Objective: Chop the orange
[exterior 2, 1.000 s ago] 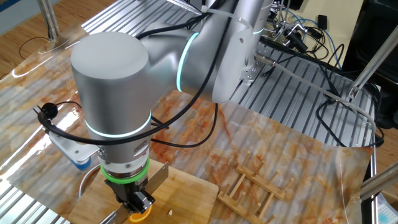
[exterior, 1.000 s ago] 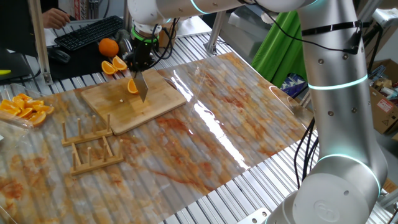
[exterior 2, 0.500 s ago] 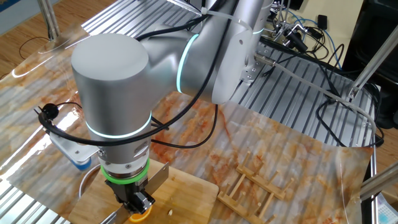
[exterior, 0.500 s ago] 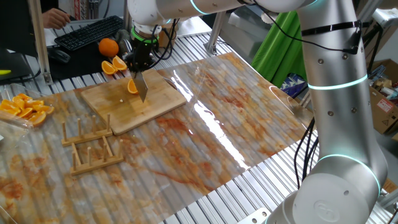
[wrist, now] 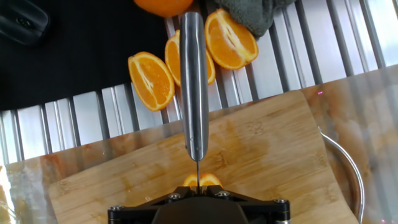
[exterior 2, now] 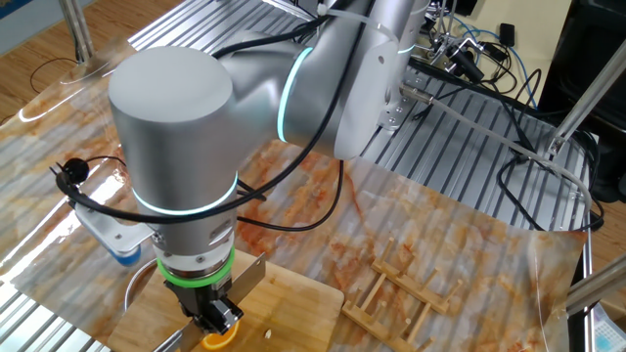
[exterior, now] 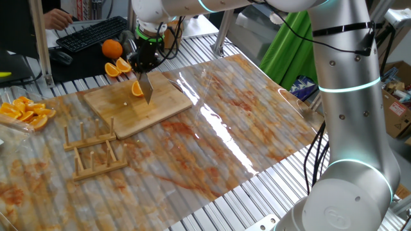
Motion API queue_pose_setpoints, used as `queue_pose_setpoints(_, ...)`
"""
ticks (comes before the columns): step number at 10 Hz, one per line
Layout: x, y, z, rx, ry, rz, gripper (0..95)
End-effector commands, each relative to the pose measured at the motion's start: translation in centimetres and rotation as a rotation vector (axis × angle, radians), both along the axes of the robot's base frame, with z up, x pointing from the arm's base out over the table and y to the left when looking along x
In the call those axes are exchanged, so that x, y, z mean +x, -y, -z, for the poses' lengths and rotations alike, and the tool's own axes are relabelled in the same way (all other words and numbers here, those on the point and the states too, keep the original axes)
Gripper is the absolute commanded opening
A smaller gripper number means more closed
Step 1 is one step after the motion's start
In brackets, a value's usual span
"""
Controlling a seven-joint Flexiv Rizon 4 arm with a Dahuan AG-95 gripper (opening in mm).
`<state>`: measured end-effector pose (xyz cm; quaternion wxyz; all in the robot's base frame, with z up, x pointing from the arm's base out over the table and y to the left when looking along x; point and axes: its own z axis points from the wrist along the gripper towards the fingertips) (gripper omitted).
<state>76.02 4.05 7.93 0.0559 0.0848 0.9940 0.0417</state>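
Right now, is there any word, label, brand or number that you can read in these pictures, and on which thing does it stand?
No readable text in any view.
Keyboard: the key legends are too small to read.
Blue packet beside the green cloth: its print is blurred.
Board, knife, orange and arm: no marking shows.

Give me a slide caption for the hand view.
Knife set edge-down on the orange on the board.
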Motion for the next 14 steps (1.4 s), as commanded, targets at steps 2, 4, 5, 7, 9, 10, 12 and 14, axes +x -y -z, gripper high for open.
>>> queue_pose_setpoints(2,-0.11,0.28,0.12,0.002,0.003,0.009,0.0)
queue_pose_setpoints(4,-0.11,0.26,0.29,0.007,0.003,0.004,0.0)
queue_pose_setpoints(5,-0.11,0.24,0.34,0.010,0.002,0.002,0.0)
queue_pose_setpoints(7,-0.10,0.18,0.56,0.014,0.003,-0.001,0.0)
queue_pose_setpoints(9,-0.10,0.14,0.75,0.015,0.003,-0.002,0.0)
queue_pose_setpoints(10,-0.10,0.12,0.83,0.016,0.003,-0.002,0.0)
queue_pose_setpoints(12,-0.10,0.07,0.92,0.020,0.004,-0.001,0.0)
queue_pose_setpoints(14,-0.10,0.02,0.94,0.021,0.006,-0.003,0.0)
